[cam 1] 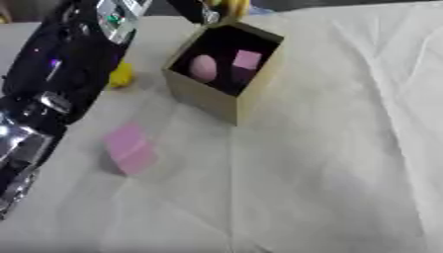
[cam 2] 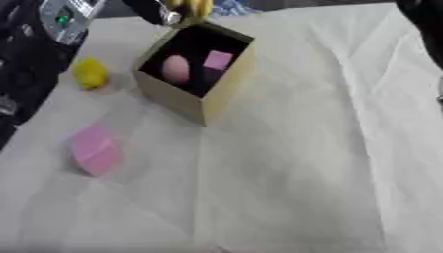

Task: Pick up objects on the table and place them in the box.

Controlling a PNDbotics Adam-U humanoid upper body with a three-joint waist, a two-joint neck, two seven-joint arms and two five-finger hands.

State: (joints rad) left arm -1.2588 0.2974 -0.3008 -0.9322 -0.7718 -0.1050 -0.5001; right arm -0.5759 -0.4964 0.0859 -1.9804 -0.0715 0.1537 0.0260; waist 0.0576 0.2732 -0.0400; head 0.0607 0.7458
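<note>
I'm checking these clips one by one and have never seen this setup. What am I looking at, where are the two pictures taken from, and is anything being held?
Both pictures come from one stereo camera in the robot's head, looking down at a table covered with a pale cloth; they show the same moment from its left and right eye.

The black and silver bulk along the left edge is the robot's left arm. I cannot make out a hand at its end, so I cannot say whether anything is held.

On the cloth stands an open cardboard box. Inside it are a pink egg-shaped object and a small pink block. Outside the box, a larger pink block lies near the arm, and a small yellow object sits left of the box. Something yellow shows at the top edge behind the box; I cannot tell what it is.
</note>
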